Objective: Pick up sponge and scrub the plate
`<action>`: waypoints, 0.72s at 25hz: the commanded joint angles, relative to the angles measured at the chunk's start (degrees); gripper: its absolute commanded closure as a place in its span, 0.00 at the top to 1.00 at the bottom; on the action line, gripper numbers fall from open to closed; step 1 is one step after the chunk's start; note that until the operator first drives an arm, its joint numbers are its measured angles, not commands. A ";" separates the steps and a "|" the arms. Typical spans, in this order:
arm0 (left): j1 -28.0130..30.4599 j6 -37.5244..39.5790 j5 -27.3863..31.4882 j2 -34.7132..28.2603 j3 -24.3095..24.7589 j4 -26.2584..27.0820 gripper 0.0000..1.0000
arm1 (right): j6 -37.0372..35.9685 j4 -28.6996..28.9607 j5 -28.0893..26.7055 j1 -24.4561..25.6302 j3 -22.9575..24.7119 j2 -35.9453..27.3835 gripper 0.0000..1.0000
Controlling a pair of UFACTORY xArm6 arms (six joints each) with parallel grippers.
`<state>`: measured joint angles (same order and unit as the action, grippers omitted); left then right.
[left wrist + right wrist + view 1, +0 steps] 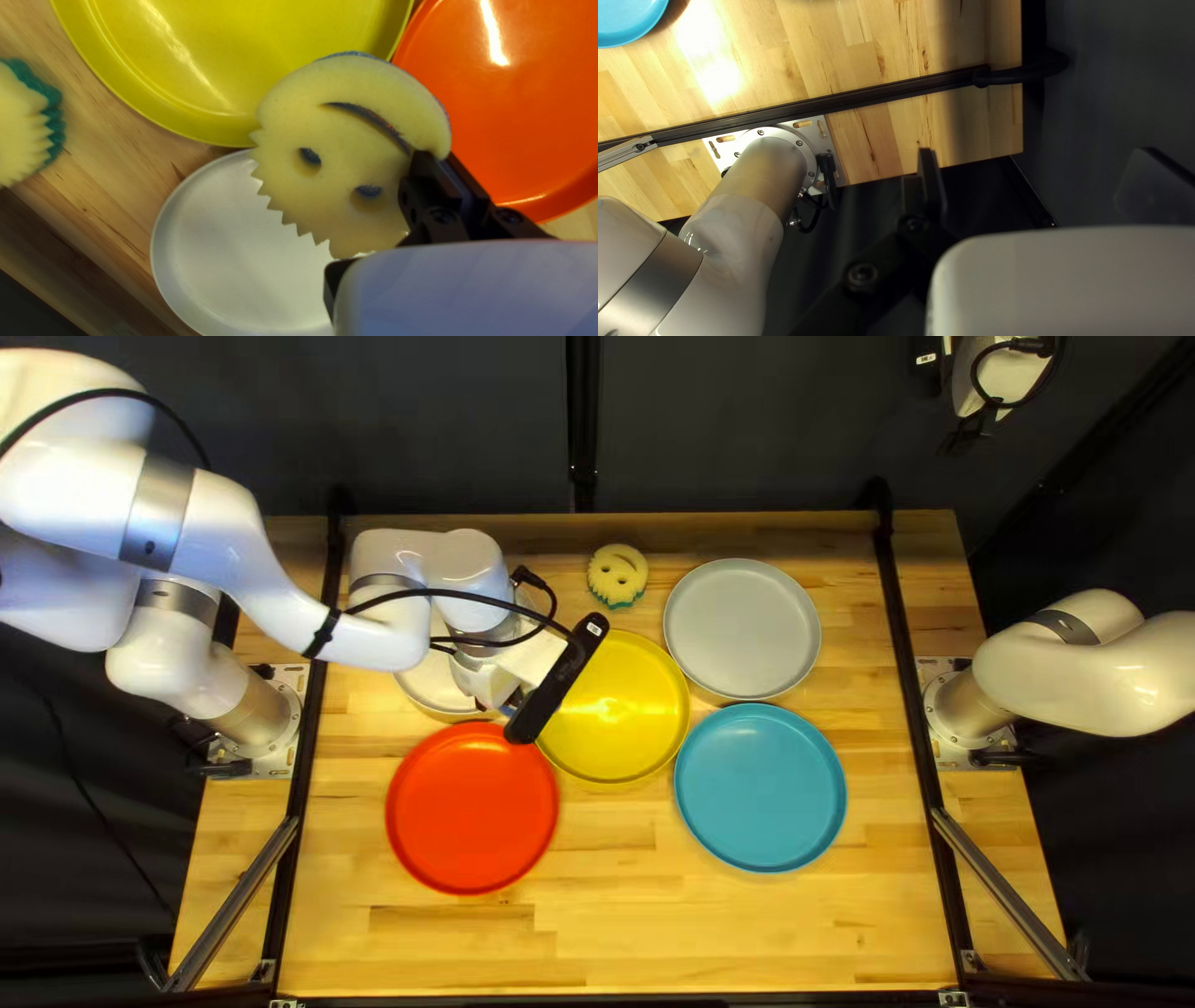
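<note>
My left gripper, largely covered by its own arm in the top left view, is over the table between the white, yellow and red plates. In the left wrist view the left gripper is closed on the edge of a yellow smiley sponge with a blue back, held face-on above the white plate, overlapping the yellow plate and the red plate. My right gripper is raised at the top right of the top left view. In its wrist view the right gripper stands open, its fingers wide apart with nothing between.
A second smiley sponge, with a green back, lies beyond the yellow plate. A grey plate and a blue plate lie to the right of the yellow one. Black rails run along both table sides.
</note>
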<state>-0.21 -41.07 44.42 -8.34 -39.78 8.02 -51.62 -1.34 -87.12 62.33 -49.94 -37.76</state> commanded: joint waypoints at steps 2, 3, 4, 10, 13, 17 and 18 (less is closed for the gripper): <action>-0.03 -0.18 -0.16 0.06 0.01 0.08 0.00 | 0.00 0.00 0.00 0.00 0.00 0.00 1.00; -0.03 -0.18 -0.16 0.06 0.01 0.08 0.00 | 0.00 0.00 0.00 0.00 0.00 0.00 1.00; -0.03 -0.18 -0.16 0.06 0.01 0.08 0.00 | 0.00 0.00 0.00 0.00 0.00 0.00 1.00; 0.74 -0.61 -0.44 4.43 -3.16 0.75 0.00 | 0.00 0.00 0.00 0.00 0.00 0.00 1.00; 0.99 -1.45 -1.05 7.17 -5.08 0.86 0.00 | 0.00 0.00 0.00 0.00 0.00 0.00 1.00; 1.89 -1.65 -1.73 9.77 -6.79 0.59 0.00 | 0.00 0.00 0.00 0.00 0.00 0.00 1.00; 2.27 -1.67 -2.26 10.87 -7.32 0.42 0.00 | 0.00 0.00 0.00 0.00 0.00 0.00 1.00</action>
<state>1.30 -42.72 43.01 0.64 -45.99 8.78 -51.62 -1.34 -87.12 62.33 -49.94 -37.76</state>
